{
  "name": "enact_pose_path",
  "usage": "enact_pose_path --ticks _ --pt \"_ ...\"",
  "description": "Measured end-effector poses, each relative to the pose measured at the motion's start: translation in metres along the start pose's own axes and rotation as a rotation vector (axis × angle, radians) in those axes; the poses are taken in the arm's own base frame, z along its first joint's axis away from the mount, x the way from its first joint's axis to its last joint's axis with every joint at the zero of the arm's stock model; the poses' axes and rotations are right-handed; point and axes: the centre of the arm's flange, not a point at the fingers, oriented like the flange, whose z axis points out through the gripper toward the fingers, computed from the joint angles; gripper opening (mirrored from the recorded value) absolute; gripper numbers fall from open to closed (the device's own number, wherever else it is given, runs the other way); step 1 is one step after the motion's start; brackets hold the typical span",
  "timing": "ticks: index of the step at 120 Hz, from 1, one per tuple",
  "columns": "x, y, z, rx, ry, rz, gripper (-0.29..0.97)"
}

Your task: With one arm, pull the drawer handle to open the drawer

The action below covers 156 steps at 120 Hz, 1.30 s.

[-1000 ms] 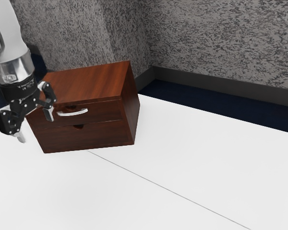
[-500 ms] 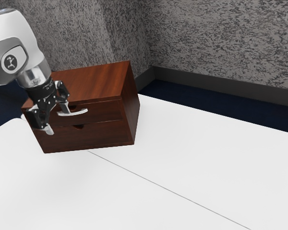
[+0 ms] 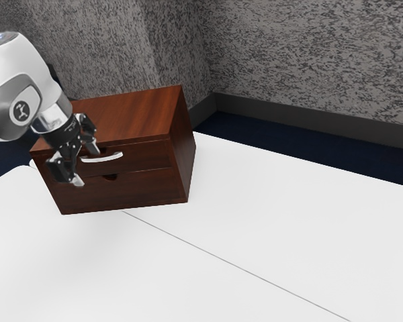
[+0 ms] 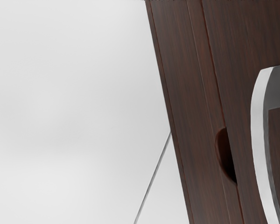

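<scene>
Risk, biggest first: the dark brown wooden drawer box (image 3: 134, 111) sits loose on the white table (image 3: 255, 228) near the exterior view's left edge, so a pull may drag or twist the whole box rather than slide the upper drawer (image 3: 144, 154), which looks fully in. The black two-finger gripper (image 3: 80, 159) is lined up on the very end of the curved silver handle (image 3: 104, 157), so an off-centre grip could slip off. Fingers spread wide, straddling that end, holding nothing; contact unclear.
</scene>
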Motion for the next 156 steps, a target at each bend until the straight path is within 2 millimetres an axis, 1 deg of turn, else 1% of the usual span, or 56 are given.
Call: enact_pose_path --ticks 15,36,51,64,80,110,128,138,156 --pt "0.001 0.014 0.002 -0.030 0.008 -0.003 0.68" --pt "0.000 0.021 0.008 -0.048 0.014 -0.003 0.68" --pt "0.000 0.025 0.018 -0.051 0.016 -0.005 0.68" --pt "0.000 0.025 0.019 -0.060 0.015 -0.008 0.68" --pt "0.000 0.021 0.023 -0.056 0.011 -0.013 0.68" --pt "0.018 0.020 0.025 -0.057 0.015 -0.050 0.68" --pt "0.012 0.021 0.029 -0.061 0.011 -0.043 0.67" --pt "0.008 0.019 0.035 -0.058 0.009 -0.039 0.66" --pt "0.008 0.019 0.044 -0.057 0.002 -0.044 0.66"
